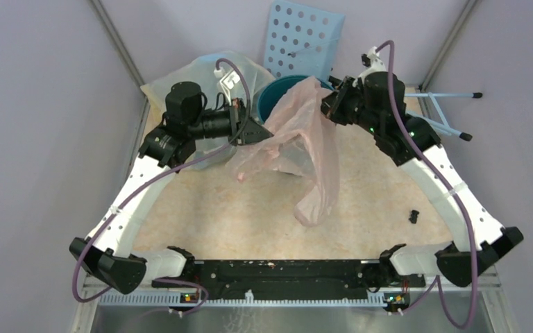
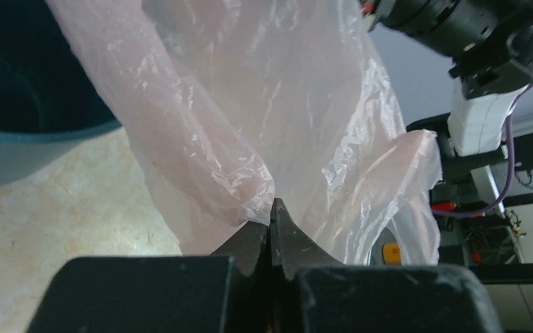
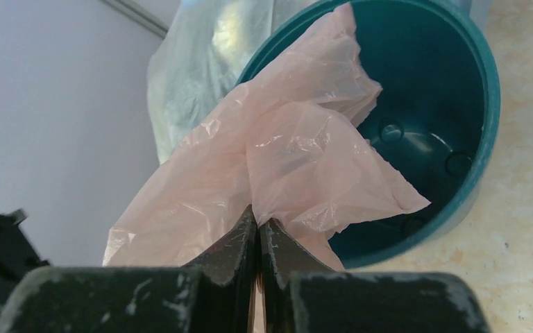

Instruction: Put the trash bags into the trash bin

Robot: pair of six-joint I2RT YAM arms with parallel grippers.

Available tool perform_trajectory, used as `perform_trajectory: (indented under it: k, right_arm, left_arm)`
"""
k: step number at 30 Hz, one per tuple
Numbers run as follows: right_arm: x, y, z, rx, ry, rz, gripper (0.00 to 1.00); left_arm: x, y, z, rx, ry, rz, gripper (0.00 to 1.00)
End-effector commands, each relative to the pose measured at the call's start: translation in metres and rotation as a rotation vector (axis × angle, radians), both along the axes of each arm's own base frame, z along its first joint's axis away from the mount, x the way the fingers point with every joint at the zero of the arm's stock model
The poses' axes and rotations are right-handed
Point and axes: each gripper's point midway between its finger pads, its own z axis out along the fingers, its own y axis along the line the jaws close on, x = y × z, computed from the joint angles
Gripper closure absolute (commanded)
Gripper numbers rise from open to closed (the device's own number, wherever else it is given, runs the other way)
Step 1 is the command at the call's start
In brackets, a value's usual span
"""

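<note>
Both sets of jaws are pinched tight: left gripper (image 1: 255, 132) and right gripper (image 1: 330, 105) each clamp the crinkly, translucent pink trash bag (image 1: 305, 139), which hangs across the front of the round teal trash bin (image 1: 275, 94). A bulging clear sack (image 1: 180, 75) and a perforated blue panel (image 1: 304, 38) crowd behind.

Thin, crinkly, glossy pink plastic bag (image 3: 298, 159); smooth teal plastic bin (image 3: 489, 104); matt, speckled beige table (image 1: 250, 215).

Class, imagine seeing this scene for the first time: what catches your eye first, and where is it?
The pale-pink bag stands out first, held up between the left tool and the right tool, both shut on it, a long tail trailing toward the near edge. Just behind it, at the far middle of the table, sits the teal bin, its mouth partly covered by the bag.
</note>
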Motion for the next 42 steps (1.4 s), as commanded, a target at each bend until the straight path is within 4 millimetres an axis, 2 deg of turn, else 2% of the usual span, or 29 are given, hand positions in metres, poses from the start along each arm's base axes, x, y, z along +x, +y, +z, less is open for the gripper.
perform_trajectory:
  k: [1, 3, 7, 8, 9, 11, 14, 16, 17, 18, 28, 32, 35, 38, 42]
  right_arm:
    - [0.031, -0.004, 0.005, -0.046, 0.001, -0.091, 0.93]
    - [0.045, -0.004, -0.004, -0.072, 0.009, -0.12, 0.87]
    - [0.069, 0.001, -0.018, -0.093, 0.052, -0.106, 0.84]
    - [0.073, 0.003, -0.024, -0.105, 0.079, -0.092, 0.81]
    - [0.078, 0.004, -0.026, -0.12, 0.1, -0.082, 0.73]
    - [0.079, 0.009, -0.033, -0.17, 0.133, -0.034, 0.48]
    - [0.073, 0.008, -0.018, -0.193, 0.076, 0.009, 0.36]
    - [0.063, 0.007, 0.0, -0.191, 0.006, 0.049, 0.3]
    - [0.057, 0.005, 0.009, -0.188, -0.028, 0.061, 0.22]
    - [0.051, 0.004, 0.018, -0.185, -0.063, 0.07, 0.2]
    - [0.006, -0.047, 0.078, -0.256, -0.208, -0.022, 0.16]
    - [-0.019, -0.045, 0.105, -0.207, -0.256, 0.037, 0.16]
    - [-0.037, -0.044, 0.116, -0.13, -0.246, 0.063, 0.16]
    - [-0.054, -0.04, 0.116, -0.057, -0.203, 0.093, 0.17]
    - [-0.066, -0.031, 0.108, 0.002, -0.172, 0.153, 0.25]
  left_arm:
    - [0.021, -0.005, 0.042, -0.068, -0.036, 0.074, 1.0]
    - [0.029, -0.005, 0.045, -0.076, -0.037, 0.113, 1.0]
    - [0.054, -0.008, 0.049, -0.124, -0.013, 0.202, 1.0]
    - [0.059, -0.011, 0.049, -0.138, 0.003, 0.209, 1.0]
    - [0.064, -0.014, 0.051, -0.157, 0.032, 0.218, 1.0]
    - [0.076, -0.018, 0.051, -0.177, 0.065, 0.239, 1.0]
    - [0.095, -0.018, 0.048, -0.165, 0.101, 0.307, 1.0]
    - [0.106, -0.018, 0.046, -0.153, 0.101, 0.347, 1.0]
    - [0.111, -0.018, 0.045, -0.149, 0.101, 0.367, 1.0]
    - [0.117, -0.018, 0.043, -0.147, 0.101, 0.382, 1.0]
    - [0.152, -0.025, 0.024, -0.089, 0.156, 0.442, 1.0]
    - [0.161, -0.025, 0.017, -0.06, 0.165, 0.466, 1.0]
    - [0.166, -0.026, 0.009, -0.052, 0.186, 0.475, 1.0]
    - [0.17, -0.028, 0.004, -0.046, 0.192, 0.475, 1.0]
    - [0.171, -0.029, 0.004, -0.047, 0.177, 0.468, 1.0]
